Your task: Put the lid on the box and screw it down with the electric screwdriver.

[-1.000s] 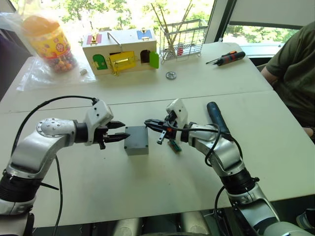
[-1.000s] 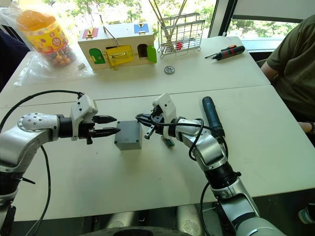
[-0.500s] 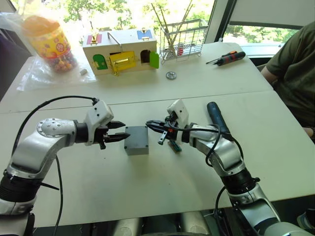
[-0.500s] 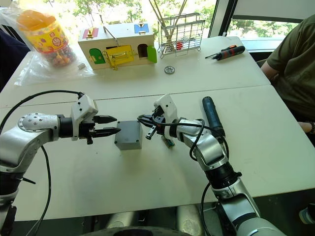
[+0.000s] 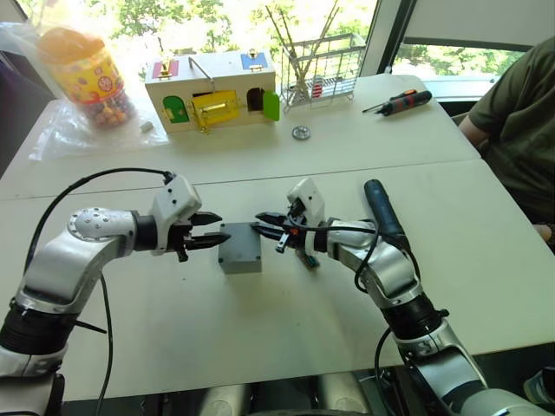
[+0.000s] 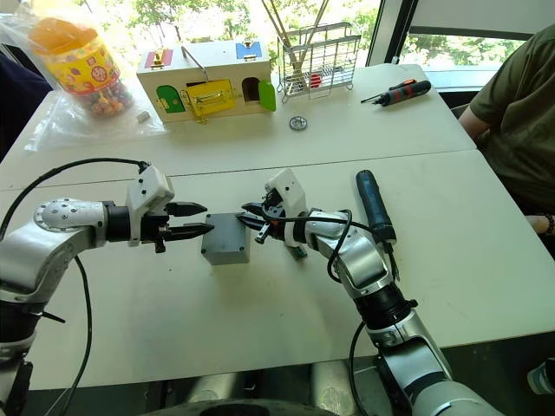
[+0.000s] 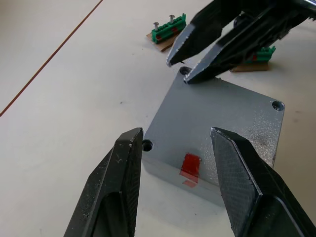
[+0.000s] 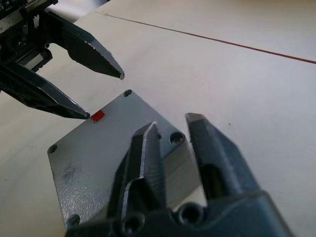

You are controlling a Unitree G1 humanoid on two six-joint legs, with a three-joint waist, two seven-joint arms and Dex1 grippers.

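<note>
From the head views, the lid (image 5: 240,245) already sat on the box (image 5: 239,262) mid-counter, the electric screwdriver (image 5: 381,208) lying right. Left wrist view: left hand (image 7: 177,143) open, flanking it. Right wrist view: right hand (image 8: 173,133) slightly parted over a corner, probably aligning it.

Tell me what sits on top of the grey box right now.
The lid lies flat on the box, corner screw holes showing no screw heads. The right gripper hovers at one corner of it. The box's inside is covered by the lid and can't be seen.
</note>
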